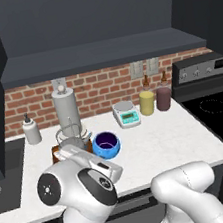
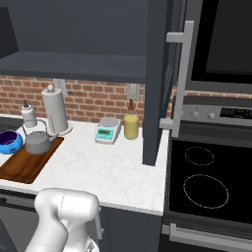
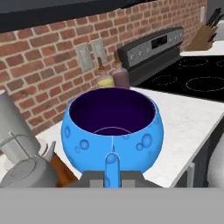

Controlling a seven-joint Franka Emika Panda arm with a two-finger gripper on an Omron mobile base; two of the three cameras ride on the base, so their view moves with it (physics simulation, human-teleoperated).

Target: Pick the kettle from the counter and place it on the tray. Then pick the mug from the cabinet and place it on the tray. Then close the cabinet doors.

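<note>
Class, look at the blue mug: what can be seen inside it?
The mug shows a dark purple inside with nothing visible in it; the near wall hides the bottom's front part.

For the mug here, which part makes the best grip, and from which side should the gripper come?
The small handle, approached from the handle side, level with the mug. The body is a wide round bowl, likely too broad for the fingers, while the handle is a narrow vertical tab. In the hand view the gripper is shut on that handle, mug upright, beside the kettle.
</note>
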